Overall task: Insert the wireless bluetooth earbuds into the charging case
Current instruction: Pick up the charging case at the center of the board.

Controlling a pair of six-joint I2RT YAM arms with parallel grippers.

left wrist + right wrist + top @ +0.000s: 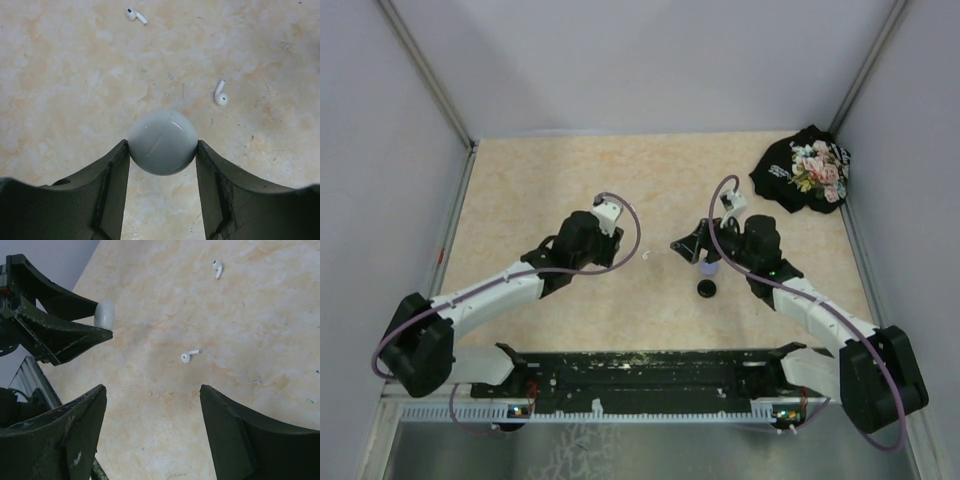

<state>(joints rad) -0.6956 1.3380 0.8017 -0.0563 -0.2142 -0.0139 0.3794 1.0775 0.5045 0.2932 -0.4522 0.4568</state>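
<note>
My left gripper [161, 145] is shut on a round white charging case [162, 142], which is pinched by its sides between the two fingertips well above the table. The case's seam line shows and it looks closed. Two white earbuds lie loose on the table beyond it, one [220, 93] to the right and one [136, 15] farther off. My right gripper [152, 390] hangs open over bare table with nothing between its fingers. From there one earbud [190, 356] lies just ahead, another earbud [217, 268] farther away, and the held case [105, 314] is at the upper left.
A lavender round case [710, 268] and a black round case [706, 290] sit under the right arm. A black pouch with a floral print [805, 170] lies in the far right corner. Walls close in the beige table [550, 180] on three sides.
</note>
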